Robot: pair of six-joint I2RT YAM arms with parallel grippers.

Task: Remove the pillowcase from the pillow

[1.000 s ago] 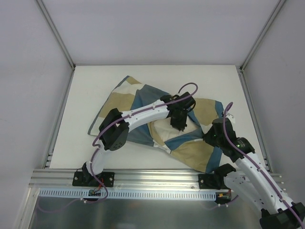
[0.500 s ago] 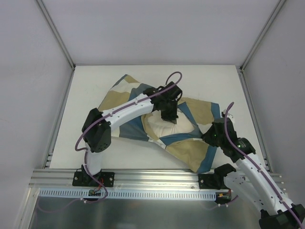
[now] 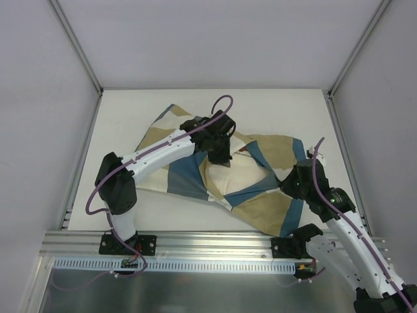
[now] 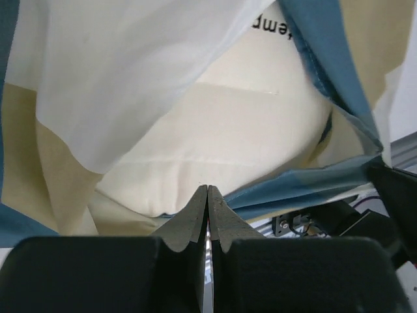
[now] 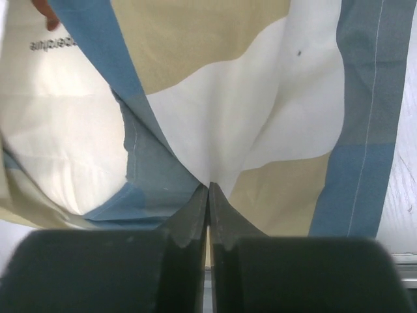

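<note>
Cream pillow showed wider at mid-desk than a second before. Your left gripper had drawn toward the far-left corner, jaws together on nothing, above the pillow. Your right gripper stayed by the right edge, jaws clamped on a fold of the pillowcase. Judged: opening spreading, pillow partly out.

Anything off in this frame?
Nothing spilled or damaged. The pillowcase lies rumpled and skewed across the table, with the pillow bulging from its opening. The right gripper pinches a fold of the pillowcase, which fits the task.
</note>
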